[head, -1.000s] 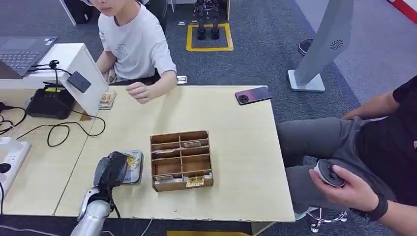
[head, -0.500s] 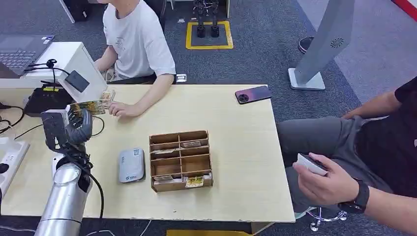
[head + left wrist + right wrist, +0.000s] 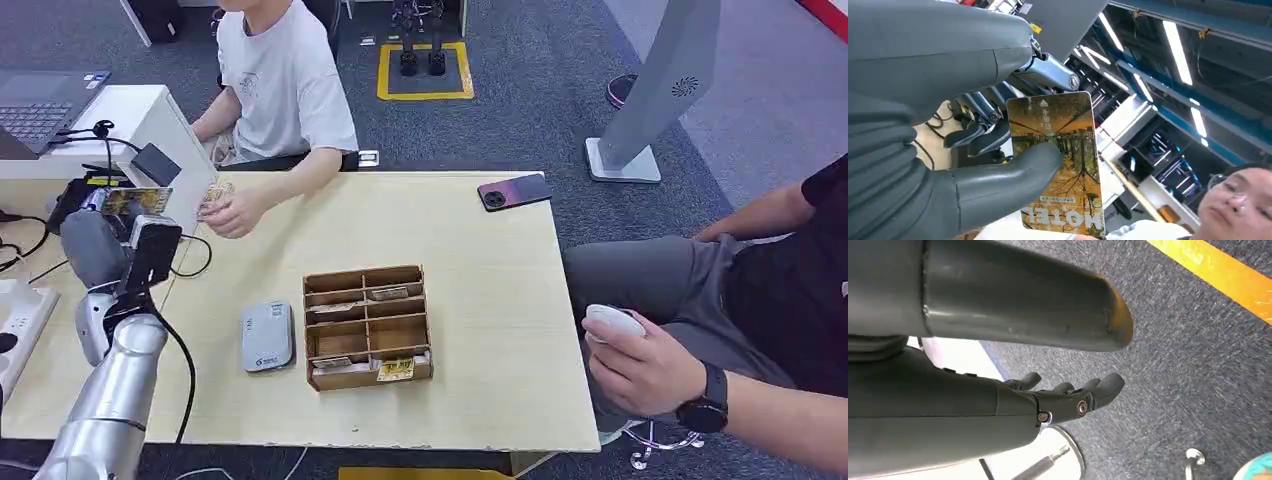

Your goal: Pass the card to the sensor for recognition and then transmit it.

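One card (image 3: 1058,165), printed with an autumn forest scene and the word HOTEL, is pinched in the left hand (image 3: 110,245): the thick grey thumb (image 3: 1013,175) presses its printed face while darker fingers (image 3: 983,135) back it from behind. From the head view the card (image 3: 132,201) is raised above the table's (image 3: 480,300) left end, just in front of the small dark box (image 3: 157,164) mounted on the sloping white stand (image 3: 150,125) (whether it touches, I cannot tell). Right hand (image 3: 1068,397): hangs over grey carpet, fingers loosely extended and slightly apart, holding nothing. On the table: a white card reader (image 3: 267,336), beside it a wooden compartment box (image 3: 368,326) with cards in some slots, and a dark phone (image 3: 514,192) at the far edge. A person in a white shirt (image 3: 285,80) sits across the table, one hand (image 3: 230,212) resting near the stand. Another person's hand (image 3: 640,365) at right holds a small white device (image 3: 612,322).
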Controlling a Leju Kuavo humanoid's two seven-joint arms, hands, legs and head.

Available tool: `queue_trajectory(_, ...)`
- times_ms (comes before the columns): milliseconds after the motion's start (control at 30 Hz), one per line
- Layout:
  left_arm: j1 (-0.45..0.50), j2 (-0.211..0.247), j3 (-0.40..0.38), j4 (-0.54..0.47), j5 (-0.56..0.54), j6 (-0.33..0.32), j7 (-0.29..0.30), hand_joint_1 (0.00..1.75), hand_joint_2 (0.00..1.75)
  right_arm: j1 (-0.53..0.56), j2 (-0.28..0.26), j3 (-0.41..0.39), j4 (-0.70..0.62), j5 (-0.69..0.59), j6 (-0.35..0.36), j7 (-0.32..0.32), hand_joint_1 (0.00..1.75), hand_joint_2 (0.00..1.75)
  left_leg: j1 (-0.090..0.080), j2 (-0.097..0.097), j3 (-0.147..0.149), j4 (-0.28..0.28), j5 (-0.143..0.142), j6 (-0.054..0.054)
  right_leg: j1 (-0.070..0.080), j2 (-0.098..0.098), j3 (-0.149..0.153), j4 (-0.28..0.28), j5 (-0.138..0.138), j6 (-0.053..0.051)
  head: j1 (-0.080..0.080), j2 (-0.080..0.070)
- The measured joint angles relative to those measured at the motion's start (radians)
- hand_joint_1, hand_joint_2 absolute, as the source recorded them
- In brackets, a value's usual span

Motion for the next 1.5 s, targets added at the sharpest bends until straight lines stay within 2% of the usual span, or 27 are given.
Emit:
queue_trajectory(67,0.0,0.003,-0.001,0.007,-0.033,0.014,0.0,1.75,1.75,0.0,0.0,0.003,-0.002,0.0,0.0,-0.004,0.0,0.0,0.0,0.0,0.0,0.0,0.0,0.0,0.0,0.0,0.0,0.0,0.0,0.0,0.0,0.0)
queue_trajectory(167,0.0,0.01,-0.004,0.015,-0.209,0.04,0.009,1.75,1.75,-0.001,0.0,0.01,-0.002,0.004,0.0,-0.01,0.0,0.0,0.0,0.0,-0.001,0.0,0.0,0.0,0.0,0.0,0.0,0.0,0.0,0.0,0.0,0.0)
queue_trajectory(233,0.001,0.01,-0.004,0.017,-0.284,0.042,0.008,1.75,1.75,0.0,0.0,0.014,-0.002,0.004,-0.003,-0.014,0.0,0.0,0.0,0.0,-0.001,0.0,0.0,0.0,0.0,0.0,0.0,0.0,0.0,0.0,0.0,0.0)
queue_trajectory(467,0.02,-0.002,-0.004,0.018,-0.293,0.044,0.0,1.75,1.75,0.01,0.0,0.023,-0.001,-0.005,-0.013,-0.027,0.0,0.0,0.0,0.0,-0.001,0.0,0.0,0.0,0.0,0.0,-0.001,0.0,0.0,0.0,0.0,0.0)
queue_trajectory(500,0.021,-0.003,-0.005,0.018,-0.293,0.043,0.0,0.0,1.75,0.01,0.0,0.023,-0.001,-0.006,-0.013,-0.028,0.0,0.0,0.0,0.0,-0.001,0.0,0.0,0.0,0.0,0.0,-0.001,0.0,0.0,0.0,0.0,0.0)
queue_trajectory(700,0.021,-0.005,-0.025,0.013,-0.248,-0.003,0.021,0.0,1.75,0.009,0.0,0.023,-0.002,-0.011,-0.002,-0.021,0.0,0.0,0.0,0.0,-0.001,0.0,0.0,0.0,0.0,0.001,-0.002,0.0,0.0,0.0,0.0,0.0)
queue_trajectory(867,0.023,-0.006,-0.048,-0.005,-0.117,-0.125,0.047,0.0,1.75,0.009,0.0,0.023,-0.002,-0.038,-0.008,-0.011,0.0,0.0,0.0,0.0,-0.001,0.0,0.0,0.0,0.0,0.001,-0.002,0.0,0.0,0.0,0.0,0.0)
queue_trajectory(933,0.048,-0.009,-0.065,-0.05,-0.045,-0.225,0.047,0.0,1.75,0.011,0.0,0.023,-0.002,-0.05,-0.019,-0.011,0.0,0.0,0.0,0.001,-0.001,0.0,0.0,0.0,0.0,0.001,-0.002,0.0,0.0,0.0,0.0,0.0)
queue_trajectory(1033,0.13,-0.005,-0.134,-0.199,0.052,-0.448,0.024,0.0,1.75,0.021,0.0,0.019,-0.001,-0.07,-0.034,-0.017,0.0,0.0,0.0,0.001,-0.002,0.0,-0.001,0.0,0.0,0.001,-0.002,0.0,0.0,0.0,0.0,0.0)
queue_trajectory(1100,0.192,0.003,-0.191,-0.306,0.057,-0.508,0.015,0.0,1.75,0.03,0.0,0.016,-0.001,-0.083,-0.042,-0.022,0.0,0.0,0.0,0.001,-0.003,0.0,-0.002,0.0,0.0,0.002,-0.002,0.0,0.0,0.0,0.0,0.0)
queue_trajectory(1267,0.288,0.043,-0.285,-0.487,0.04,-0.532,0.008,0.0,1.75,0.04,0.0,-0.001,-0.001,-0.098,-0.045,-0.033,0.0,0.0,0.0,0.003,-0.002,0.0,-0.004,-0.001,0.0,0.002,-0.003,-0.001,-0.001,0.0,0.0,0.0)
queue_trajectory(1333,0.328,0.058,-0.327,-0.549,-0.017,-0.516,0.004,0.0,1.75,0.045,-0.002,-0.006,-0.001,-0.102,-0.046,-0.033,0.0,0.0,0.0,0.002,-0.003,0.0,-0.004,-0.001,0.0,0.002,-0.003,-0.001,-0.001,0.0,0.0,0.0)
queue_trajectory(1433,0.369,0.071,-0.386,-0.597,-0.237,-0.41,0.054,0.0,1.75,0.047,-0.003,-0.012,-0.001,-0.104,-0.047,-0.031,0.0,0.0,0.0,0.002,-0.003,0.0,-0.004,-0.001,0.0,0.002,-0.003,-0.001,-0.001,0.0,0.0,0.0)
queue_trajectory(1500,0.373,0.073,-0.422,-0.602,-0.331,-0.359,0.091,0.0,1.75,0.048,-0.003,-0.018,-0.001,-0.104,-0.047,-0.031,0.0,0.0,0.0,0.002,-0.003,0.0,-0.004,-0.001,0.0,0.001,-0.003,-0.001,-0.001,0.0,0.0,0.0)
